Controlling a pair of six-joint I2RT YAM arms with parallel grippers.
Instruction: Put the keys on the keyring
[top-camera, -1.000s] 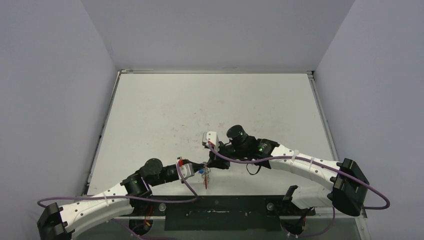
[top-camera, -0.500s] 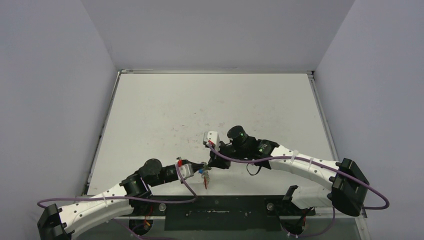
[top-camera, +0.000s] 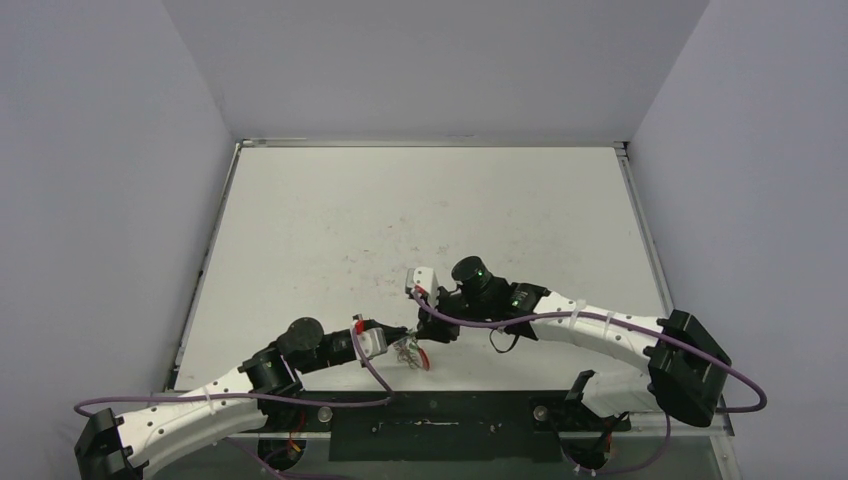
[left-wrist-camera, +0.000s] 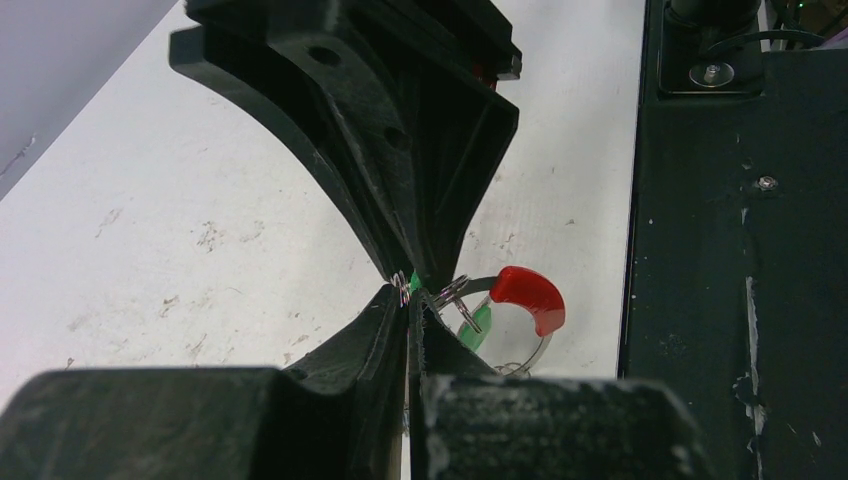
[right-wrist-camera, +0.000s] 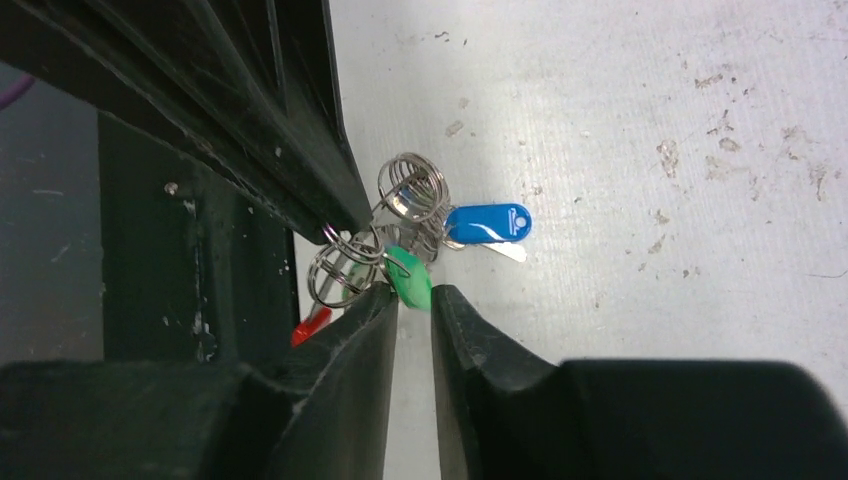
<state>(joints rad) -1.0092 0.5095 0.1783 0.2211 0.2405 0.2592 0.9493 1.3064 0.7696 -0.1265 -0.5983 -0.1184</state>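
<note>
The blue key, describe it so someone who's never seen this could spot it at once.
Near the front edge of the white table, the left gripper holds a silvery coiled keyring. The blue key sticks out sideways from that coil. Its bright blue plastic head sets it apart from the green key beside it.

White table (top-camera: 420, 200), scuffed and speckled around its middle; a black mounting plate (top-camera: 430, 425) spans its 6 o'clock edge.
</note>
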